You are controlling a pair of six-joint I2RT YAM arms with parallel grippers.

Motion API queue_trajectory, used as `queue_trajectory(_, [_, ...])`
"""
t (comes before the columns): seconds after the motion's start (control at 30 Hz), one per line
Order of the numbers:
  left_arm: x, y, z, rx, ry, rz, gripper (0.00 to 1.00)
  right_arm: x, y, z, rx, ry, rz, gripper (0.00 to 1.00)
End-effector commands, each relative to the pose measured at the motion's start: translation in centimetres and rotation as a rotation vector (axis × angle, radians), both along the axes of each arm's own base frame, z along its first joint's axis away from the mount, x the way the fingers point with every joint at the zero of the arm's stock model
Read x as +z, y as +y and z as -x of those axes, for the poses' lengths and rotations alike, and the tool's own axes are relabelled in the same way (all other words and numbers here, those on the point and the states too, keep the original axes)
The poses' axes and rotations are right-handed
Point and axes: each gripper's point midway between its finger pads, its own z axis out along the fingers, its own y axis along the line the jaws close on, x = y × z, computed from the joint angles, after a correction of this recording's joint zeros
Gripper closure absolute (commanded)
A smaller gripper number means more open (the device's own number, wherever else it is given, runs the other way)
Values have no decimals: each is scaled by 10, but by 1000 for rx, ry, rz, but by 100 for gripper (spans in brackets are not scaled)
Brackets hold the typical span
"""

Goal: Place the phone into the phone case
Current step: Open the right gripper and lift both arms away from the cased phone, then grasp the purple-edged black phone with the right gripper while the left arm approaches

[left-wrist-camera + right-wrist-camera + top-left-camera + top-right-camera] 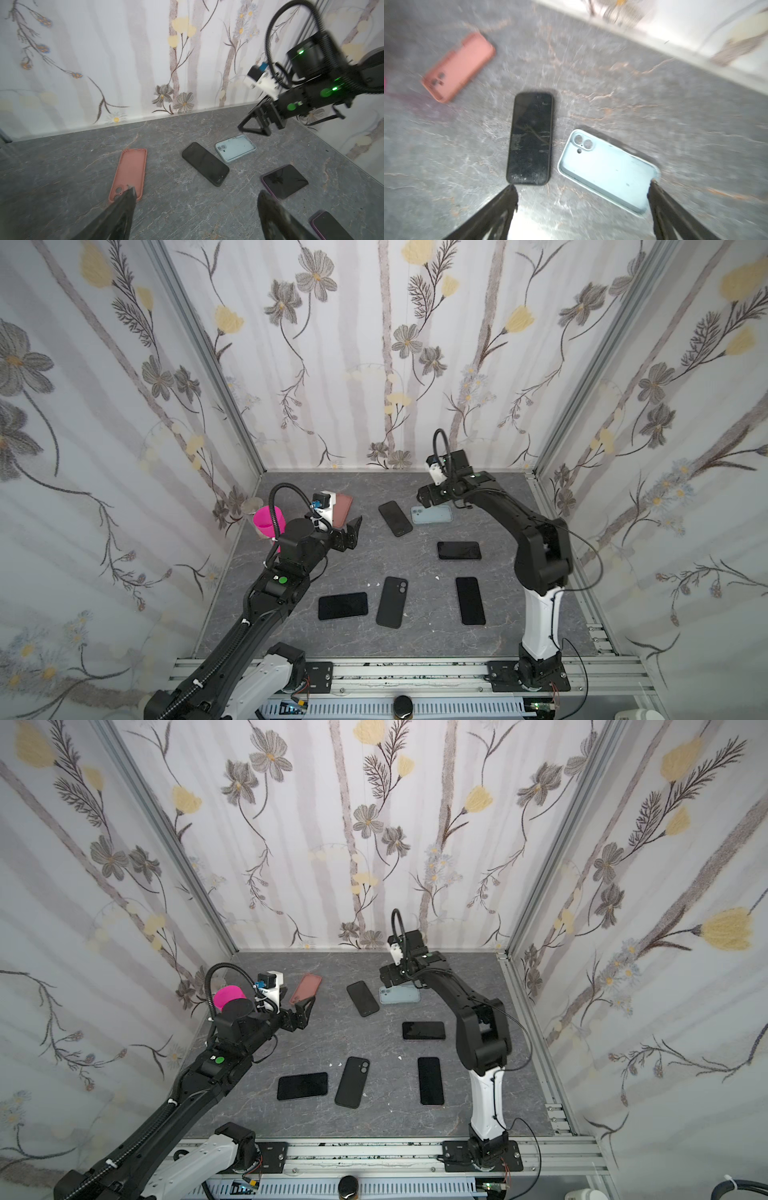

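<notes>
Where both top views take in the grey marbled tabletop (415,639), the stock reads: light blue phone case (431,514), empty, hollow side up, toward the back wall; black phone (395,518) flat just beside it, not touching; pink phone case (343,506) farther left; pink cup (266,520) at the left edge; three further phones (343,605), (470,600), (459,550), screens up, and one black case (392,601), back up, nearer the front.

The right pincer (423,501) hangs over the light blue phone case's end. The left pincer (355,531) hangs beside the pink phone case.

Left wrist view: left pincer (197,190) spread wide, nothing between its fingers. The pink phone case (129,172), black phone (205,163) and light blue phone case (235,148) lie beyond.

Right wrist view, blurred: right pincer (582,185) spread, gripping nothing. One fingertip (656,193) overlaps the light blue phone case's (608,168) corner, contact not discernible. The black phone (530,139) lies alongside.
</notes>
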Motion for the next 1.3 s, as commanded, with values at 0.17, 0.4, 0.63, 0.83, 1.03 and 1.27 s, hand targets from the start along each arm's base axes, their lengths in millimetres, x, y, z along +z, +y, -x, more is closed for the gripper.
queue_trajectory(0.17, [-5,-31,-20,4,71,15,10,102,-12,48,140,-217,-133,5])
queue_trajectory(0.4, [-25,-64,-31,-78,174,-38,14,83,-51,74,214,-227,-80,12])
queue_trajectory(0.63, [-41,-113,-44,-234,231,-45,16,18,-80,114,390,-221,192,8])
queue_trajectory(0.83, [-63,-153,-55,-323,302,-75,18,-45,-101,131,484,-102,366,0])
queue_trajectory(1.03, [-91,-194,-62,-388,437,-95,26,-82,-100,125,509,8,332,1])
queue_trajectory(1.27, [-130,-223,-50,-421,550,-132,28,-123,-102,113,526,116,338,0])
